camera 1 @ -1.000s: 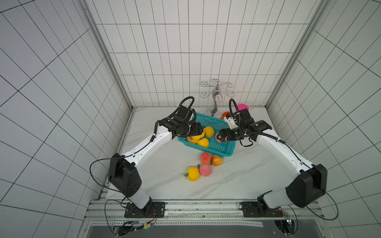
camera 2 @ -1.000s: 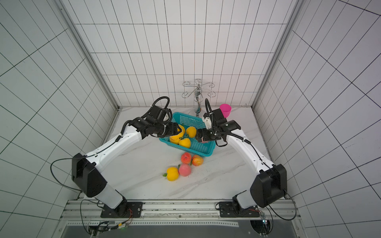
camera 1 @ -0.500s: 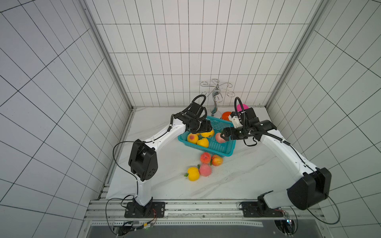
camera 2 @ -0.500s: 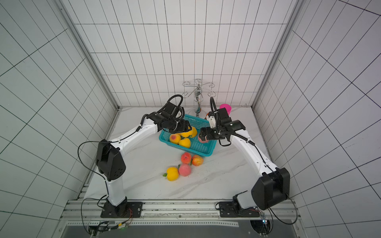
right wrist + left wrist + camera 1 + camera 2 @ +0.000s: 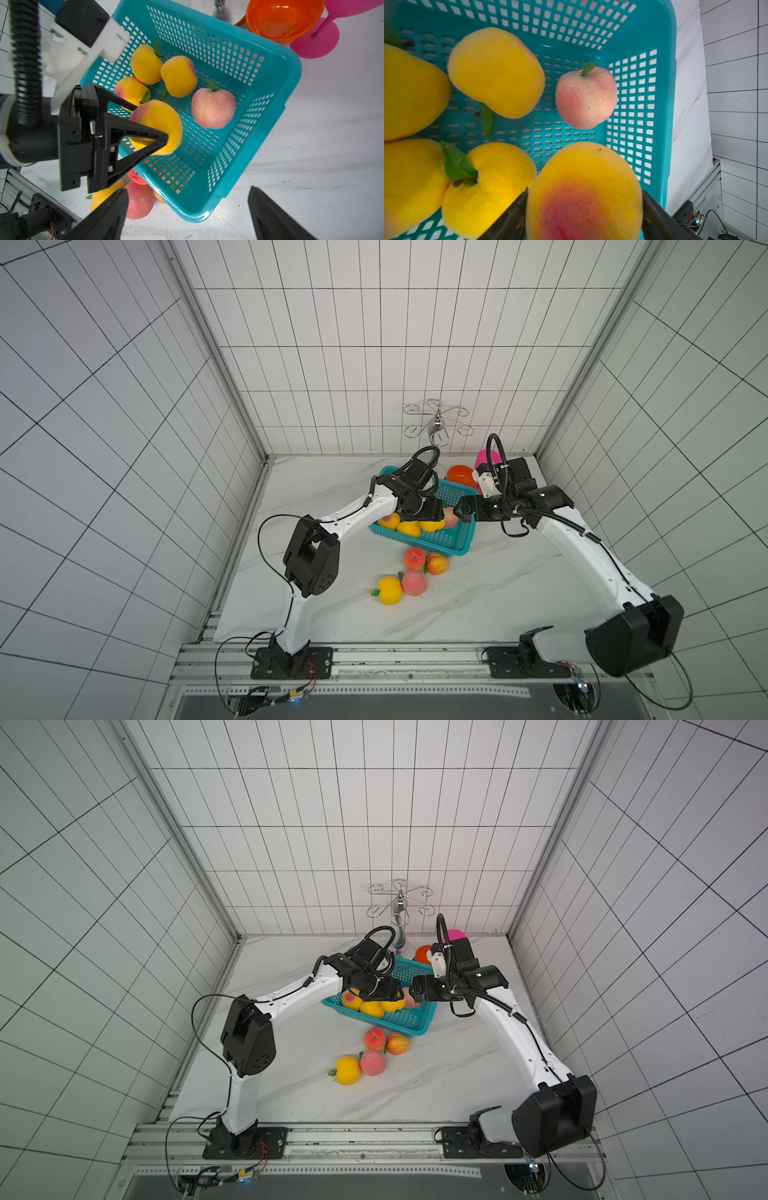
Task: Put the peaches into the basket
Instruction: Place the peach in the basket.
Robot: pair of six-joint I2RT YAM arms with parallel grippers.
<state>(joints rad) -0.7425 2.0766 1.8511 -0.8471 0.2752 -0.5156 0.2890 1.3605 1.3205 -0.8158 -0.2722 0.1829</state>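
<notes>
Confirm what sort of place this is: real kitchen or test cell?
Likely a lab test cell, not a real kitchen: white tiled walls box in a marble-look tabletop, a metal rail runs along its front edge, and toy peaches sit in a teal basket.

Both top views look from high above the front edge of the worktop [image 5: 478,614], tilted down toward the back wall, far enough off to take in both arms whole. The left wrist camera sits very near, peering past its fingers [image 5: 512,218] and the blushed peach [image 5: 583,197] between them into the basket [image 5: 662,83]. The right wrist camera looks down from farther back, over its own fingers [image 5: 270,218]. Both wrist views share the basket floor and the pale pink peach [image 5: 586,97] [image 5: 214,108].
</notes>
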